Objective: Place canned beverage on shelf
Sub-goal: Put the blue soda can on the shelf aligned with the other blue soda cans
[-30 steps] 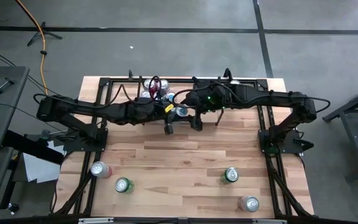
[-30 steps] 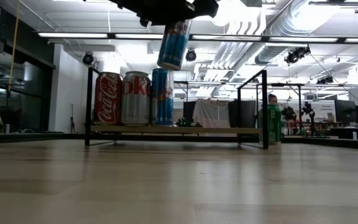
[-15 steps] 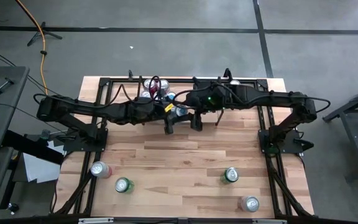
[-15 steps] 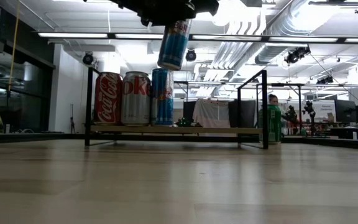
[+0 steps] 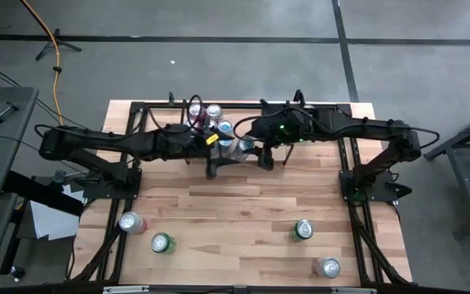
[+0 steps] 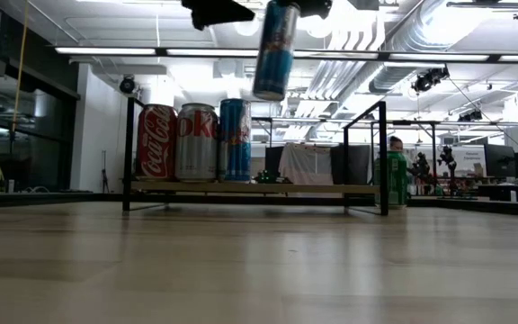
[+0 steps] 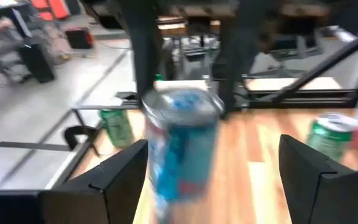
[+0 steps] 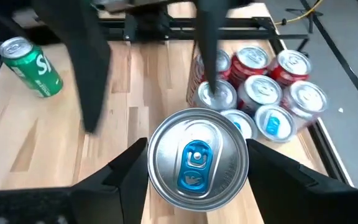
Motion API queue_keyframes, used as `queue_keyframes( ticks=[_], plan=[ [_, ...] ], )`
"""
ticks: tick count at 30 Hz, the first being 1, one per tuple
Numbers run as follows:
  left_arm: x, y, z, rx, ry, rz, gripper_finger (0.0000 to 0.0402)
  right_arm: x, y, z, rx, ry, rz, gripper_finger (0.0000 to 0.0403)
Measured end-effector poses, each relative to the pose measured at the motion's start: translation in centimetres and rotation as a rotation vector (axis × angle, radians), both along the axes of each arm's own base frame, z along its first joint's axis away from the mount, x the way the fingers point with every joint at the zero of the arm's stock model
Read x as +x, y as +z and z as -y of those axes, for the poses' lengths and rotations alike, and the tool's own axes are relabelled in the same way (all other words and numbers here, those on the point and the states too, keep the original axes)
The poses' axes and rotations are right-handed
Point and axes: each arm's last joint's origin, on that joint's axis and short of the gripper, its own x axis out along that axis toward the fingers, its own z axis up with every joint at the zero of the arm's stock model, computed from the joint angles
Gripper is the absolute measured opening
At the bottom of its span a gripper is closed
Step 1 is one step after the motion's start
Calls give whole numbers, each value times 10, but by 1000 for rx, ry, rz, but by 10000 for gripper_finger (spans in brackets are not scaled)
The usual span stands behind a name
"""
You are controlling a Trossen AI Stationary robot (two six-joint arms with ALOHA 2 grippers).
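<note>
You are mid-carry, just past a handover: the can (image 6: pixel 275 52) hangs high in the air, near the shelf (image 6: pixel 384 153) and a little right of the three cans (image 6: pixel 196 142) standing at its left end. The right gripper (image 8: pixel 197 175) has it clamped by the body just under the rim, a finger on each side, with the lid facing the wrist camera. The left gripper (image 7: pixel 216 182) stands wide, with clear gaps between its fingers and the can in front of it, so it bears none of the weight.

Your next move, as I judge it, is to draw the left arm clear, then bring the can down with the right arm onto the wood base in the free space right of the standing row. Keep it upright and watch the top rods and the blue can at the end of the row; a clip on either could tip things.

Against the earlier frames, the can has shifted right and hangs straighter; a second ago it leaned and sat more to the left, over the row. The left arm has also backed off to the left.
</note>
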Motion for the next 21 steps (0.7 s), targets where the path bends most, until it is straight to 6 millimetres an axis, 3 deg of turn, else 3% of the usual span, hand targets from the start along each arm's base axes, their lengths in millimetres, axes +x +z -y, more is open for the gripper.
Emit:
queue_keyframes(
  ticks=[6, 12, 17, 21],
  plan=[
    [-35, 33, 4, -58, -39, 128, 261, -21, 11, -1, -4, -13, -21, 214],
    [-91, 76, 6, -56, -5, 347, 263, -25, 12, 11, -54, -139, -27, 214],
    [-129, 96, 4, -57, 84, 483, 261, -5, -4, 43, -68, -219, -38, 214],
    [-144, 103, 3, -72, 107, 535, 260, 14, -20, 85, -63, -304, 4, 214]
  ],
)
